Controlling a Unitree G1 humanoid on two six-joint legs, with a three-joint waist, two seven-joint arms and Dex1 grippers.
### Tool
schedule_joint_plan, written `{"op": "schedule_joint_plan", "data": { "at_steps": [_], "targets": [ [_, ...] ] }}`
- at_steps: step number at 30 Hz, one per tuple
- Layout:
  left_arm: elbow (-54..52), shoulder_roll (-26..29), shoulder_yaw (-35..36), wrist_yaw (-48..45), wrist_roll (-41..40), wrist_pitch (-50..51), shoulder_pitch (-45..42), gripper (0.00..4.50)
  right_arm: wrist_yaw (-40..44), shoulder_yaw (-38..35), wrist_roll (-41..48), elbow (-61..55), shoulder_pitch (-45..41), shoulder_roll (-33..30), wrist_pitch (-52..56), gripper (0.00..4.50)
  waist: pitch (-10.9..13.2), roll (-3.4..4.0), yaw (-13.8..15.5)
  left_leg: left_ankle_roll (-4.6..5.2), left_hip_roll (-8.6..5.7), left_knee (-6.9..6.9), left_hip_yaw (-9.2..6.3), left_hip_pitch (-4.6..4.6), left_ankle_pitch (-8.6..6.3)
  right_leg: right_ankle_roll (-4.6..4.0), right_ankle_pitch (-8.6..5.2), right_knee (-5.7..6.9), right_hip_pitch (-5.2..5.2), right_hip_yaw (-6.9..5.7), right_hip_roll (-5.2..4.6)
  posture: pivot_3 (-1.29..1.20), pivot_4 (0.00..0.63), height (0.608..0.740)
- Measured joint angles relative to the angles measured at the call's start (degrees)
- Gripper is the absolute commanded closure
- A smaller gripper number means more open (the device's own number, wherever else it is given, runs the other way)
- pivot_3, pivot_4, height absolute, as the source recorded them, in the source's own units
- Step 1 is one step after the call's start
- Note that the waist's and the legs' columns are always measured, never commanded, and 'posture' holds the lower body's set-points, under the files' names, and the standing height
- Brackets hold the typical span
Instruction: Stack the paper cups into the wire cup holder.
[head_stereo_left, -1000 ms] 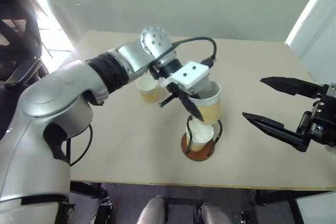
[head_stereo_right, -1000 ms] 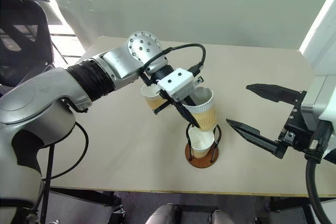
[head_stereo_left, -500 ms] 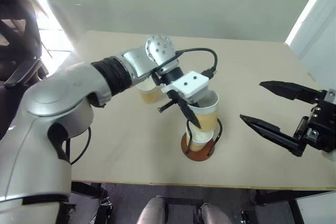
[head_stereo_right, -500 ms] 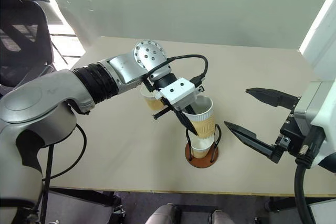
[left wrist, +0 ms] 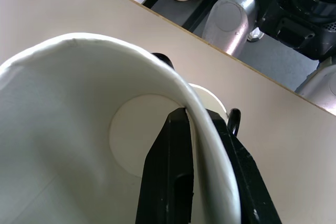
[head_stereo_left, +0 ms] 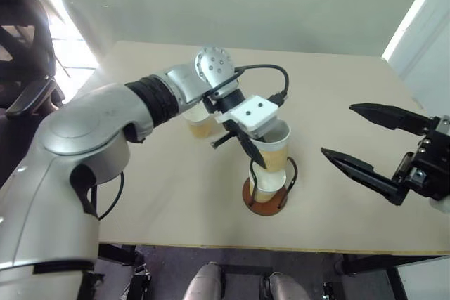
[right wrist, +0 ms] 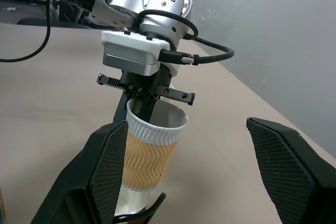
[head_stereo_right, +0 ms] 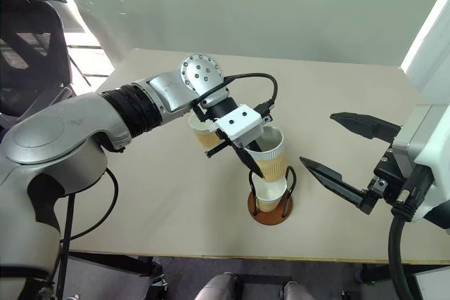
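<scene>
- The left claw [head_stereo_right: 252, 160] was clenched on the rim wall of a paper cup [head_stereo_right: 271, 154], one finger inside and one outside, holding it tilted over the wire cup holder [head_stereo_right: 270, 211] near the front edge of the worktop [head_stereo_right: 351, 96].
- Another cup [head_stereo_right: 266, 195] already sat upright inside the holder's wire loops, and the held cup's base had entered its mouth.
- A third cup [head_stereo_right: 205, 135] stood on the worktop behind the left arm, still to be stacked.
- The right claw [head_stereo_right: 351, 156] hung released, jaws wide apart, off to the right of the holder and touching nothing.
- To do this step well, I judged the cup should be righted so its axis lined up with the seated cup, then lowered straight between the loops before letting go.
- The inner finger should be drawn out upward, or it could drag the cup back out or tip the holder.
- Against the frame a second earlier, the held cup sat lower and more upright: then its base hung above the seated cup's rim, now it nested partway in.
- The right claw had kept its place and its wide spread.
</scene>
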Motion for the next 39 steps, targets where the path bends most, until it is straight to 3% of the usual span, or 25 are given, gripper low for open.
{"op": "schedule_joint_plan", "data": {
  "at_steps": [12,13,17,25,32,39],
  "targets": [
    [0.0,-0.8,-1.0,0.0,-0.5,0.0,0.0,4.49,-3.0,0.6,0.4,-0.8,0.5,-0.7,-1.1,0.78,0.0,0.00,0.0,0.00,0.00,0.03,0.00,-0.02,0.00,0.01,0.00,0.00,0.00,0.00,0.00,0.00,0.150,0.740],
    [0.0,-1.0,-0.9,0.0,-0.7,0.0,0.0,3.86,-3.1,0.6,0.7,-0.8,0.6,-0.8,-1.1,0.78,0.0,0.00,0.0,0.00,0.00,0.03,0.00,-0.02,0.00,0.01,0.00,0.00,0.00,0.00,0.00,0.00,0.150,0.740],
    [0.1,-1.4,-0.9,0.0,-1.0,0.0,0.0,2.90,-3.3,0.6,1.2,-0.8,1.1,-0.8,-1.1,0.78,0.0,0.00,0.0,0.00,0.00,0.02,0.01,-0.01,0.00,0.03,-0.01,0.01,0.00,0.00,0.00,0.00,0.150,0.740],
    [0.9,-1.6,-0.5,0.0,-1.0,0.0,0.0,0.16,-3.3,0.3,1.3,-0.8,2.0,-1.1,-1.1,0.78,0.0,0.00,0.0,0.00,0.00,0.04,0.01,-0.02,0.00,0.04,-0.02,0.00,0.00,0.00,0.00,0.00,0.150,0.740],
    [4.7,-3.2,3.7,0.0,-0.5,0.1,0.0,0.06,-2.7,0.3,1.2,-0.5,2.3,-1.1,-1.1,0.78,0.0,-0.01,0.1,0.00,0.00,0.04,0.02,-0.03,0.00,0.06,-0.03,0.00,0.00,0.00,0.00,0.00,0.150,0.740],
    [22.1,-6.6,19.5,-0.2,6.4,2.9,-0.7,0.06,0.4,0.3,-0.6,0.8,2.4,-0.7,-1.6,0.78,0.0,0.00,-0.1,-0.02,0.01,0.08,0.04,-0.01,0.01,0.13,-0.06,0.00,-0.01,0.01,0.00,0.00,0.150,0.740]
  ]
}}
